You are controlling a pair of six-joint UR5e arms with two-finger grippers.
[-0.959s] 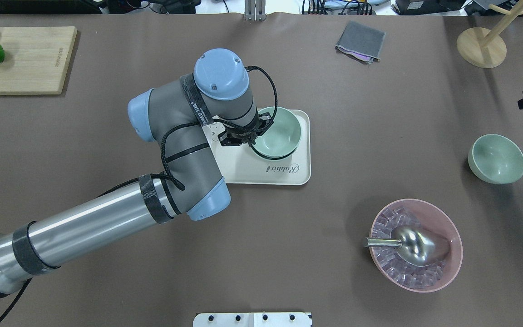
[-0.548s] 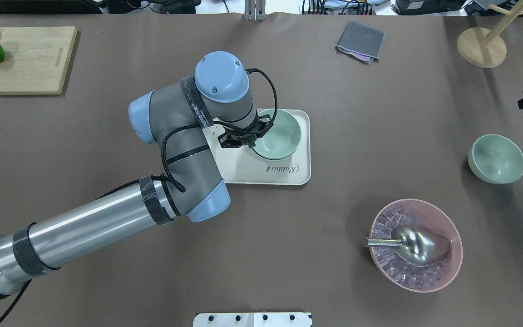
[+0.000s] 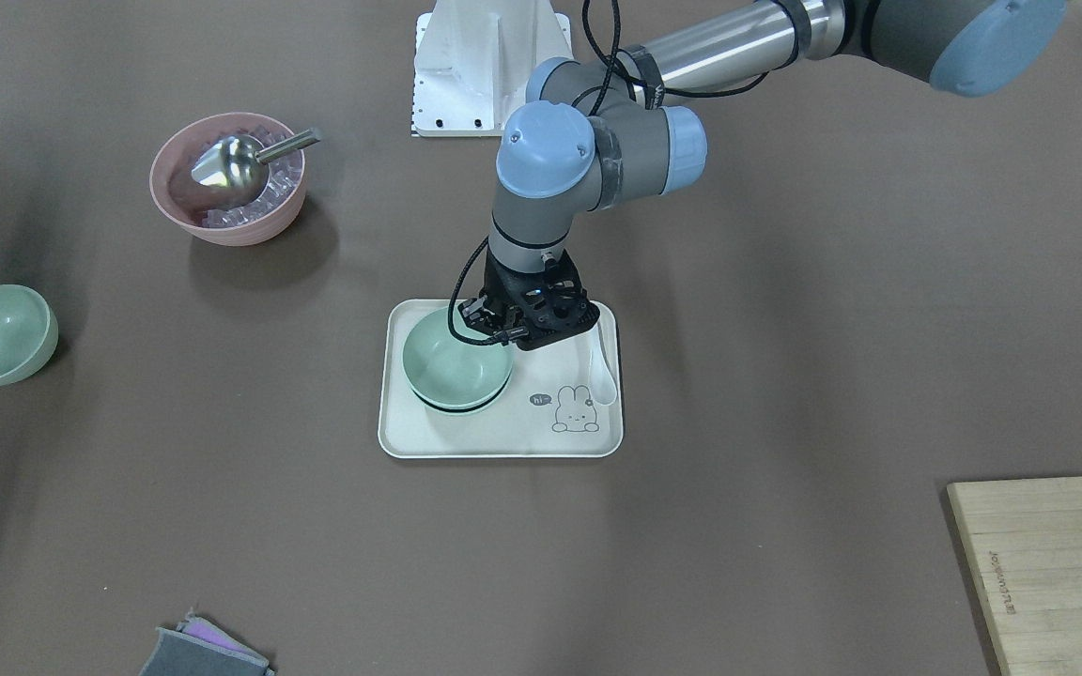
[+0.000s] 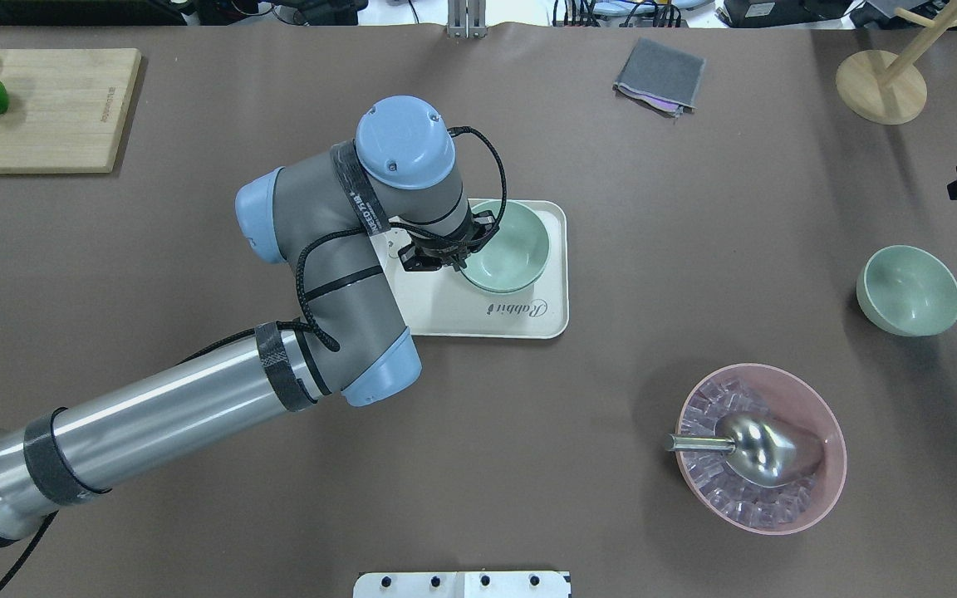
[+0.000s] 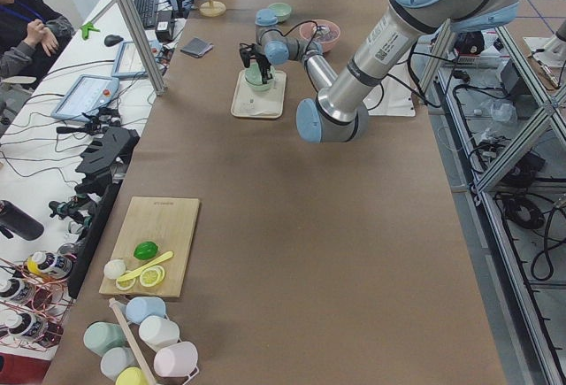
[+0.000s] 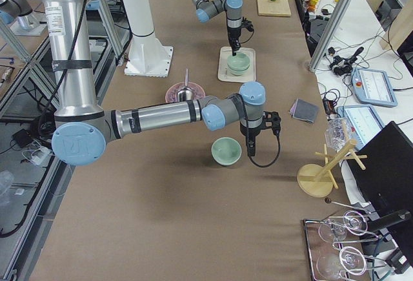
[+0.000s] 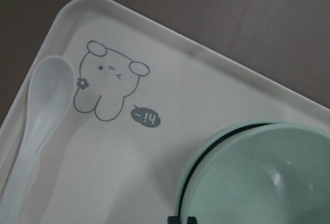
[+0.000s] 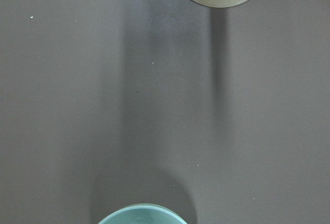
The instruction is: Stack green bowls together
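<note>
While my left arm is reaching across the middle of the table, my left gripper (image 4: 460, 256) is pinching the rim of the upper green bowl (image 4: 512, 245), fingers closed on the edge nearest my wrist (my wrist camera is catching only the dark fingertips at the bottom of its picture). That bowl is sitting nested inside the lower green bowl (image 6: 237, 70), with a thin dark line showing between the two rims. The pair is standing on the cream tray (image 4: 445, 316), toward its far right corner. A white spoon (image 7: 44, 110) is lying along the tray's left edge, apart from the bowls.

The third green bowl (image 4: 909, 291) is sitting upright and alone near the table's right edge. My right gripper (image 6: 251, 153) is hanging close to it without touching. It is showing only in the side view, so I cannot tell whether its fingers are apart or together.

The pink bowl (image 4: 811, 498) with its metal scoop (image 4: 765, 448) is resting toward the near right corner. A cutting board (image 4: 55, 108) is lying at the far left corner, and a grey cloth (image 4: 660, 75) is lying by the far edge.
</note>
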